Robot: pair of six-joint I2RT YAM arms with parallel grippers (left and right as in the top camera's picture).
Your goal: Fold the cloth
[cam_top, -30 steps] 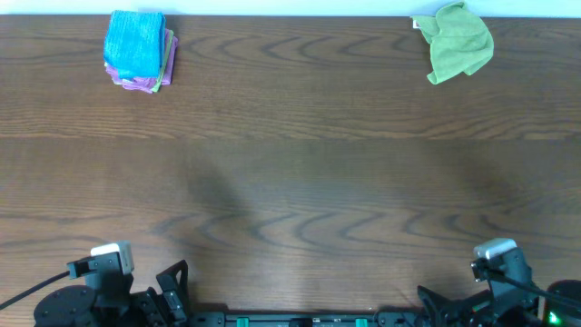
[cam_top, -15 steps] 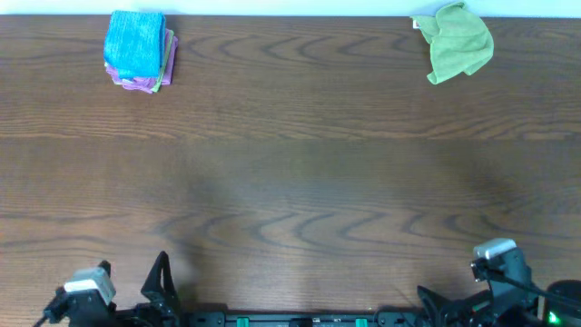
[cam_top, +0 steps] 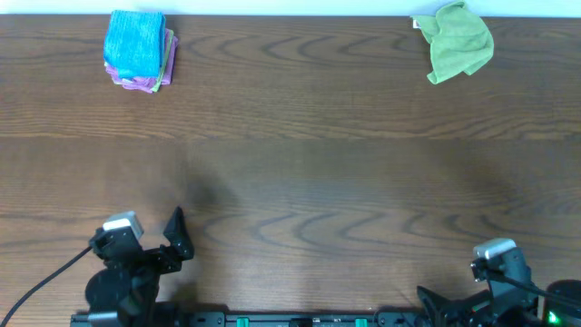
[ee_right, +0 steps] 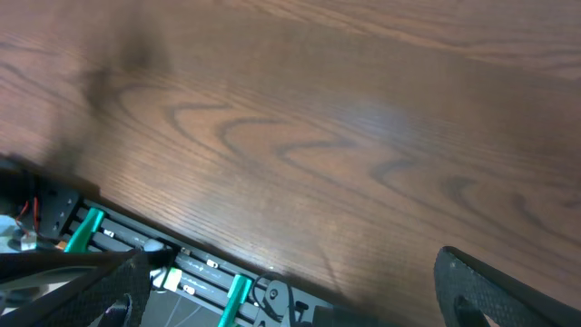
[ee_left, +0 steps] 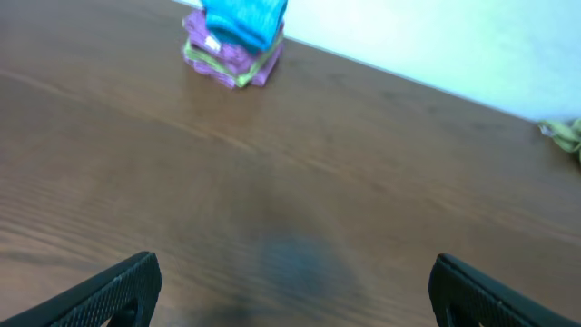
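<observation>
The crumpled green cloth (cam_top: 460,43) lies at the table's far right corner; only its edge (ee_left: 567,134) shows in the left wrist view. My left gripper (cam_top: 179,238) is near the front left edge, open and empty, its jaws wide apart above bare wood (ee_left: 295,300). My right gripper (cam_top: 434,305) sits at the front right edge, open and empty, over the table's front edge and the base rail (ee_right: 290,300). Both grippers are far from the cloth.
A stack of folded cloths (cam_top: 138,51), blue on top with purple and green below, sits at the far left corner, also in the left wrist view (ee_left: 236,41). A black rail with green clips (ee_right: 163,263) runs along the table's front edge.
My left arm dipped back toward the front edge, then came forward over the table, its gripper now farther in. The right arm and both cloths have not moved.
</observation>
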